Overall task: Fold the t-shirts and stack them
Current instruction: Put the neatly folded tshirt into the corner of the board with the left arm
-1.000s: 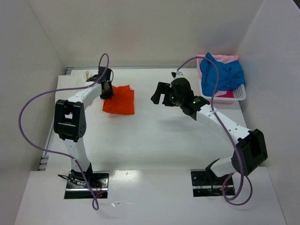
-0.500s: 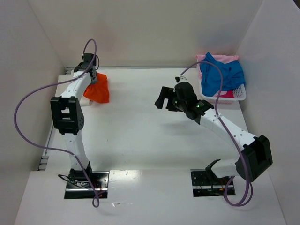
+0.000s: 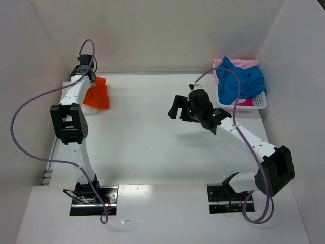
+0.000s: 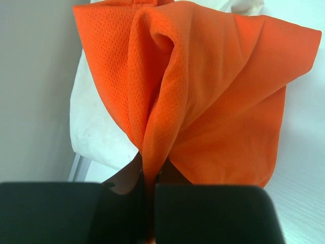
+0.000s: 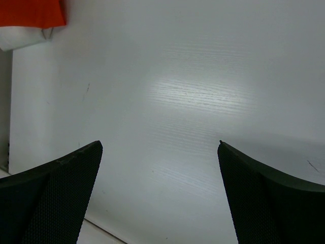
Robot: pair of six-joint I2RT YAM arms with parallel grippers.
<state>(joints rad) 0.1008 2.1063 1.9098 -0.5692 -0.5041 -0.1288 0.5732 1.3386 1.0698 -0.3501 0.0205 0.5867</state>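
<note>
While left end effector [image 4: 151,185] clamps orange t-shirt [image 4: 203,101], cloth hangs from it | right end effector [image 5: 159,145]: spread apart

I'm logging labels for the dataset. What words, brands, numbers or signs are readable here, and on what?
None: no readable text in any view.
The orange tee, blue tee, pink tee, basket and table are all plain, with no print, tag or sticker showing.

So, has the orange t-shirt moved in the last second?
Yes. The orange t-shirt, held by the left gripper, has shifted left and toward the back, farther from the white basket.
</note>
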